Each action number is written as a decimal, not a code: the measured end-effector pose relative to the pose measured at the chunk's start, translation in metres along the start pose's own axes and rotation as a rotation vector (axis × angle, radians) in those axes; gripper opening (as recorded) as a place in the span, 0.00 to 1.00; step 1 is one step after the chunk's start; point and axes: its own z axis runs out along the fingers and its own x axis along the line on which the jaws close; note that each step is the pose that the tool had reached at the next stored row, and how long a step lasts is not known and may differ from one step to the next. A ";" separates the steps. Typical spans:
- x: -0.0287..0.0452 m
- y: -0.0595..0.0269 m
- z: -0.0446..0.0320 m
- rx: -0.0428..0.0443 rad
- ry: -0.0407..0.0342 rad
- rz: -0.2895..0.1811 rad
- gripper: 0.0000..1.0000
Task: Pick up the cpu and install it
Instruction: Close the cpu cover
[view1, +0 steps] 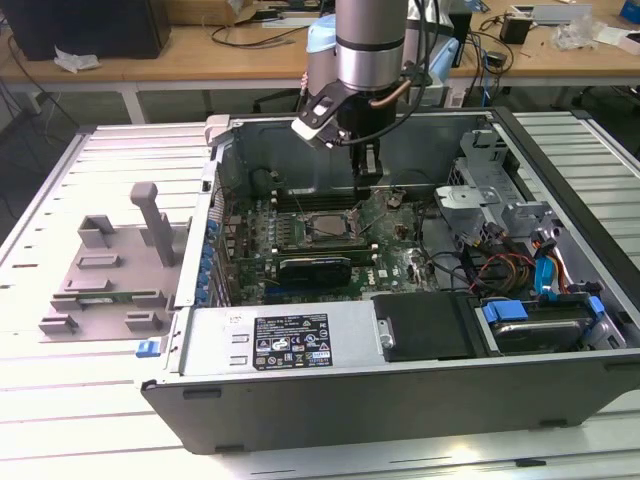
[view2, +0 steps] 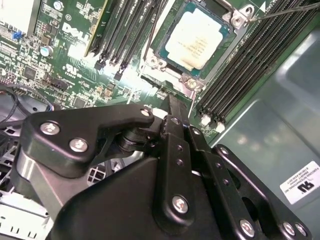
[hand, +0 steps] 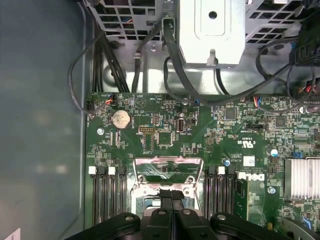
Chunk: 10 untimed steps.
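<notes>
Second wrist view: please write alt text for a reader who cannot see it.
A small square cpu with a pale silver metal top lies in its dark socket frame on the green motherboard. The black metal gripper, shut and empty, sits in the foreground, apart from the chip.

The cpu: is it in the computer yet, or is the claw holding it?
Looks done: the cpu lies in its socket. In hand: nothing; the claw hangs shut and empty above the board. Left: the metal bracket looks open, not over the cpu.
</notes>
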 end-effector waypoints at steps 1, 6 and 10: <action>0.0000 0.0001 -0.0010 0.0000 0.0001 0.000 0.11; -0.0001 0.0063 -0.0013 0.0000 -0.0001 0.000 0.11; -0.0002 0.0167 -0.0008 0.0000 0.0002 0.000 0.11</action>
